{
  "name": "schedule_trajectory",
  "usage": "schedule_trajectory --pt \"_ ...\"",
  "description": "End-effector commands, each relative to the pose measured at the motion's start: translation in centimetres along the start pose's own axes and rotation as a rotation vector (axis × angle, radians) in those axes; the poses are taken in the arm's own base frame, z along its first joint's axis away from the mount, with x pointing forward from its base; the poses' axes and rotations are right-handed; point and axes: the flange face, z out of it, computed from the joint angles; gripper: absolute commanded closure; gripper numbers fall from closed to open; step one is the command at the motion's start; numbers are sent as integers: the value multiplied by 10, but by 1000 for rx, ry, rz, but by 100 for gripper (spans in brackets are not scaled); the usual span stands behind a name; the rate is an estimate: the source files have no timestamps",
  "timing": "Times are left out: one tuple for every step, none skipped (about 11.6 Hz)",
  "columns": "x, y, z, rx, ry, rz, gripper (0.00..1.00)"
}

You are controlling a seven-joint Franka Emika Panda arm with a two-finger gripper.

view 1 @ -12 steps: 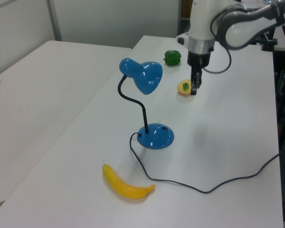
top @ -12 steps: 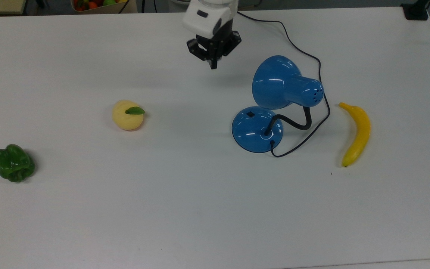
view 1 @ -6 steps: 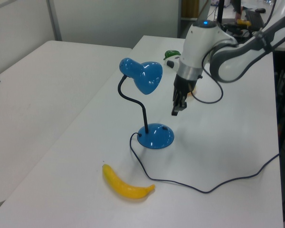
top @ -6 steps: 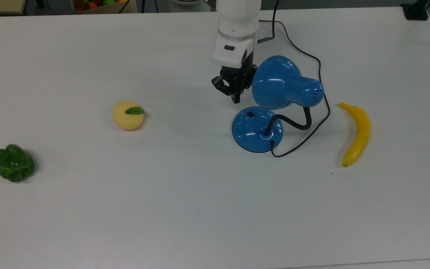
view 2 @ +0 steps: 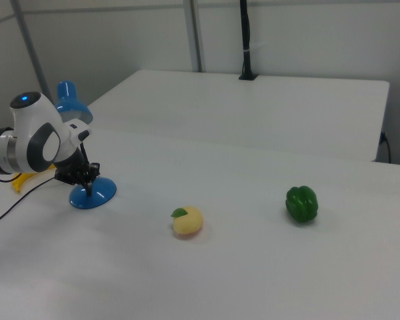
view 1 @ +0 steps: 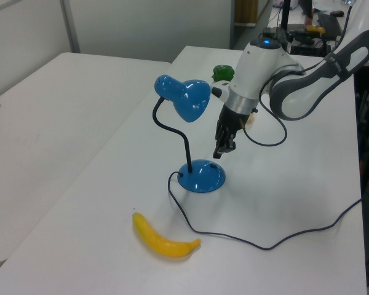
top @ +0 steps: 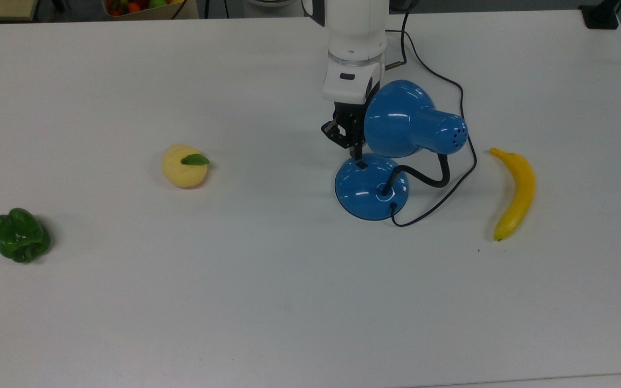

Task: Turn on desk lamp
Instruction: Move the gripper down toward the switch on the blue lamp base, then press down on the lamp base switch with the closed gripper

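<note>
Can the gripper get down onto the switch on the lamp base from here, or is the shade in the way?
Probably yes. The gripper hangs just above the black switch on the desk lamp base; the shade sits beside the fingers on the top view's right, not under them.

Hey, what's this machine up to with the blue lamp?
The robot arm is trying to switch on the desk lamp. Its gripper points down at the small black switch on the lamp's round base, at or just above it. No glow shows from the shade, so the lamp looks off for now. A banana, a yellow fruit and a green pepper lie apart on the white table, away from the arm.
</note>
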Motion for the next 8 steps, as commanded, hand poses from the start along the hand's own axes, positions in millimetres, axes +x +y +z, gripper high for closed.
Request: schedule_trajectory --pt "6 -8 8 15 32 -28 100" --pt "7 -9 11 16 48 -26 100" --pt "8 -8 13 19 52 -25 100" --pt "8 -9 16 21 56 -25 100" --pt "8 -7 17 21 59 -21 100" --pt "8 -7 17 21 59 -21 100" --pt "8 -8 17 22 59 -22 100" --pt "8 -8 17 22 59 -21 100"
